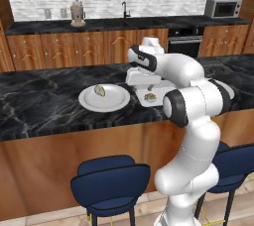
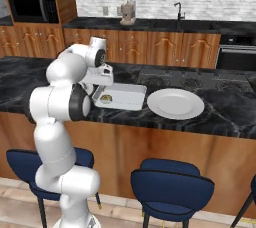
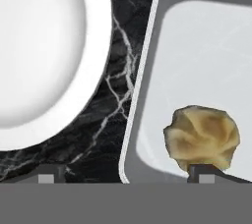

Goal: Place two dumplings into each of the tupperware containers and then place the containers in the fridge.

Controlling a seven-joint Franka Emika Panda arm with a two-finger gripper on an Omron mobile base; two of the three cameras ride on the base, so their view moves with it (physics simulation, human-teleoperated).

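On the dark marble table (image 1: 44, 103), going left to right in the left base view, a round white plate (image 1: 104, 98) sits toward the near edge with one dumpling (image 1: 99, 90) on it. Just beside it to the right lies a whitish tupperware container (image 1: 154, 97), partly hidden by the arm, with a second dumpling (image 1: 150, 96) inside. In the right base view a further white plate (image 2: 175, 103) lies right of that container (image 2: 123, 96), near the table's front edge, with nothing on it.

The pincer (image 3: 125, 175) hangs just above the container's left end. In the hand view its two dark tips stand far apart, one over bare marble and one at the foot of the dumpling (image 3: 202, 139), so it is spread wide and holds nothing. That dumpling rests on the container floor close to a rounded corner of its wall (image 3: 140, 88).

The dumplings look soft, pleated and light; I judge that a hard squeeze would crush or tear one, and a gentle pinch across the plump middle would suit best. The container seems light, thin-walled and stiff, likely slippery on polished stone; its rim along a long side looks the sensible hold, kept level so the contents do not roll. The grey container and the fridge cannot be made out here.
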